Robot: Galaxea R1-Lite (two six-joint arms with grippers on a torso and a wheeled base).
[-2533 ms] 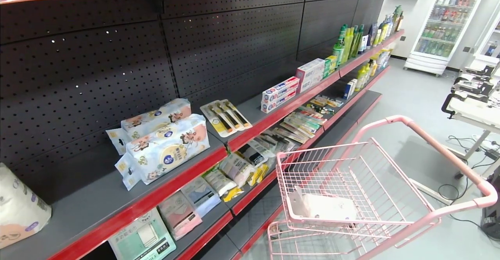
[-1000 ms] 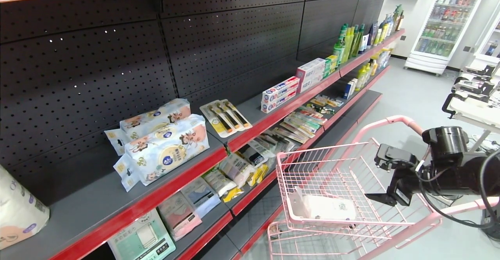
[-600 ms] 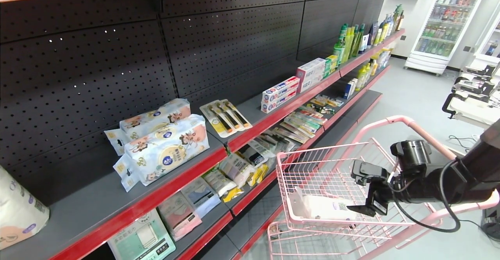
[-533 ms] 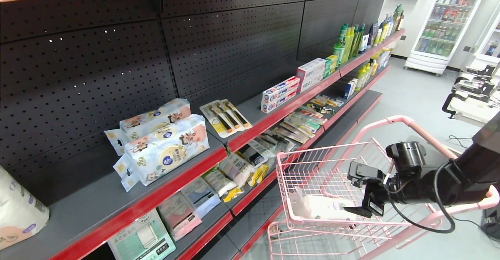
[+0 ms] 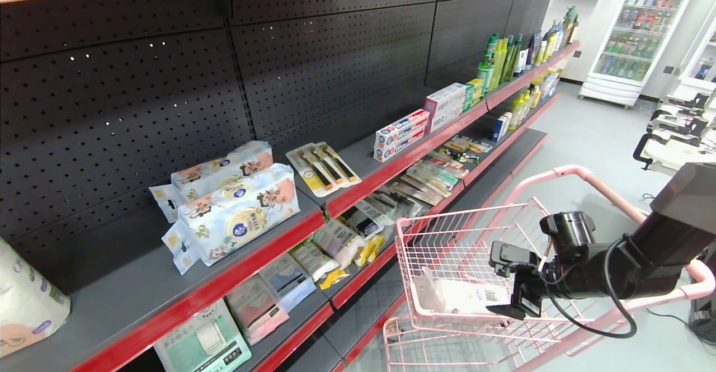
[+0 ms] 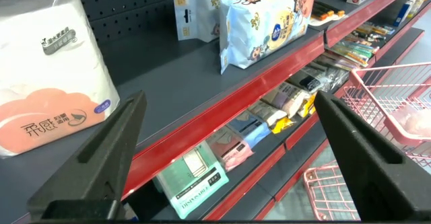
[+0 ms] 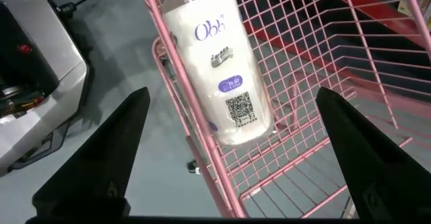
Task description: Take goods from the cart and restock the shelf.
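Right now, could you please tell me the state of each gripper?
Left gripper: open, holding nothing.
Right gripper: open, empty, near the tissue pack.

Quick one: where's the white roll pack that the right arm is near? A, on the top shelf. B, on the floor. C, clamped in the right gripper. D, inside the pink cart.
D: the white roll pack lies in the basket of the pink cart, and the right gripper near it is open, not closed on it.

The grey shelf (image 5: 128, 288) holds tissue packs (image 5: 240, 210), toothbrush cards (image 5: 323, 168) and toothpaste boxes (image 5: 401, 134).
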